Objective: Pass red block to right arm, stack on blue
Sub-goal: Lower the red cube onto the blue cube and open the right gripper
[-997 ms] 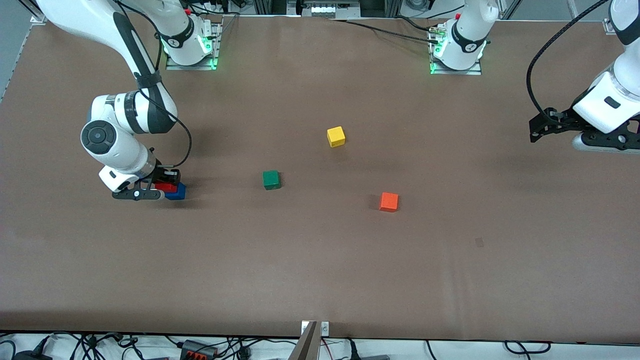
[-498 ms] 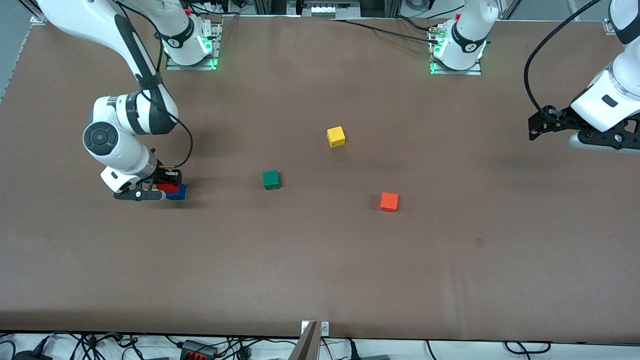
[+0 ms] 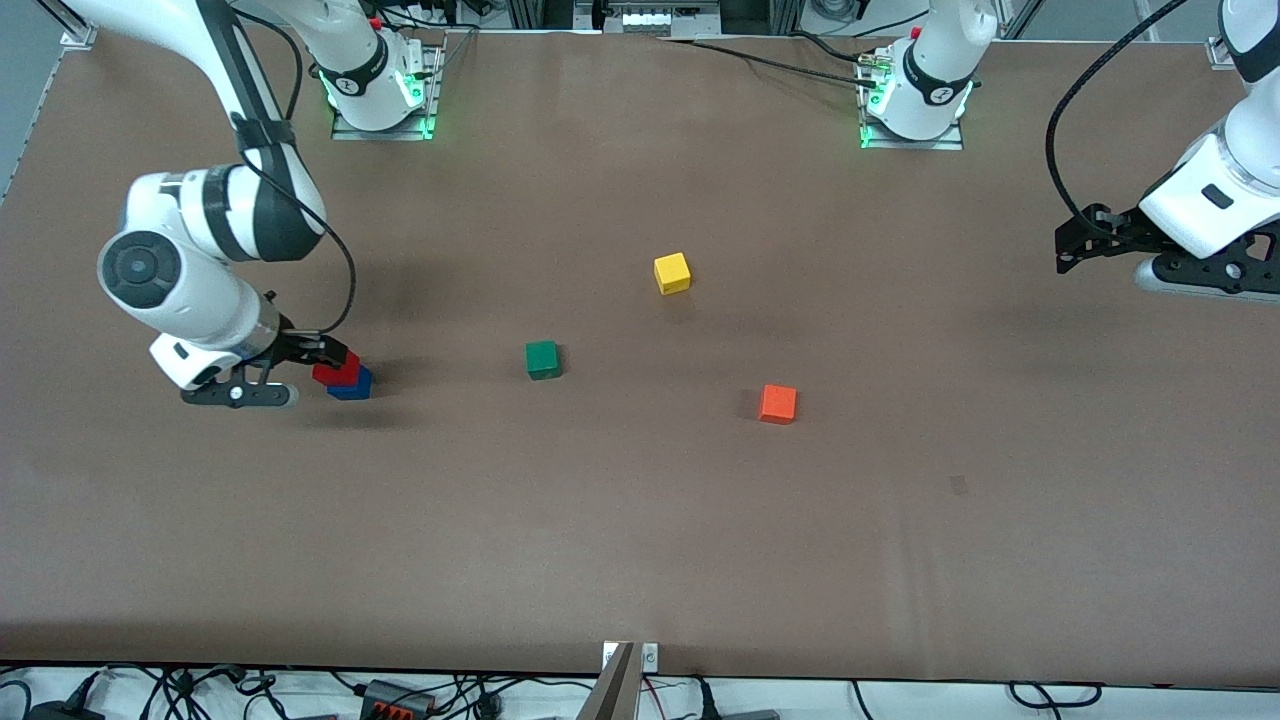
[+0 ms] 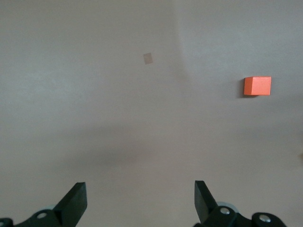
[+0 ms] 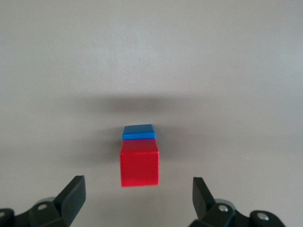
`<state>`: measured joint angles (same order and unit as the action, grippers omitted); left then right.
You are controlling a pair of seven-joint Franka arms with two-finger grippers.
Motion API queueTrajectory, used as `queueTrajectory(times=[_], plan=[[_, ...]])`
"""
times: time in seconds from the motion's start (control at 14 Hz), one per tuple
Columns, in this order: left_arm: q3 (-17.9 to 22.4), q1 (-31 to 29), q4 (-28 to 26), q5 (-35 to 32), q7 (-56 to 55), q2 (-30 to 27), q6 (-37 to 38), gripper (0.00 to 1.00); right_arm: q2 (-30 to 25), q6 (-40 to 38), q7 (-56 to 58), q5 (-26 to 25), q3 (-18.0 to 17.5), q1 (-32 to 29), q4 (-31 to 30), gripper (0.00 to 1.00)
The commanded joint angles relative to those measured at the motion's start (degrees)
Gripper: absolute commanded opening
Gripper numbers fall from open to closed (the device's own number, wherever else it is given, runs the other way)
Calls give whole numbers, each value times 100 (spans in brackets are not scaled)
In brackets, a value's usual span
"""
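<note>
At the right arm's end of the table [image 3: 640, 560], I have the right gripper [image 3: 315, 352] up beside the stack, jaws spread wide with nothing between them. In the right wrist view the red block [image 5: 139, 162] sits clear of both fingertips [image 5: 75, 189], centred in the gap but ahead of it, with bare table on either side. It rests on the blue [image 5: 138, 131], of which only a strip of top face shows past the red one, so I judge the two are roughly square to each other, possibly with a slight offset. In the front view the red block [image 3: 335, 372] covers most of the blue [image 3: 352, 384].

My reading: the stack is made and the release is done. The jaws stand wide so that they cannot drag the upper cube off when the arm draws away; a straight pull back, without sideways drift, is what I would ask for next. The risk is a fingertip clipping the red cube, which is small and light and would slide easily.

The left gripper [image 3: 1075, 250] waits over the left arm's end of the table, jaws wide and holding nothing. Its wrist view shows only table ahead of the jaws and the orange cube [image 4: 257, 86] well off to one side.

Loose on the table, well apart from both grippers: green cube [image 3: 542, 359], yellow cube [image 3: 672, 273], orange cube.

No containers in view.
</note>
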<state>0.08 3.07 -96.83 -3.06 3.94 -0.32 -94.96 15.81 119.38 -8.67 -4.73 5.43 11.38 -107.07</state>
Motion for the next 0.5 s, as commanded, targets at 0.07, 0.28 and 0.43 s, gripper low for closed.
queueTrajectory(times=[0.07, 0.28, 0.43], plan=[[18, 9, 94, 166, 143, -21, 136, 100, 1, -1326, 24, -10, -25, -22, 1229, 100], [18, 9, 94, 166, 143, -21, 145, 100, -8, -2083, 59, 7, 19, -57, 2047, 100], [18, 0, 94, 166, 151, -21, 154, 100, 1, -2409, 50, 7, 28, -101, 2417, 100]])
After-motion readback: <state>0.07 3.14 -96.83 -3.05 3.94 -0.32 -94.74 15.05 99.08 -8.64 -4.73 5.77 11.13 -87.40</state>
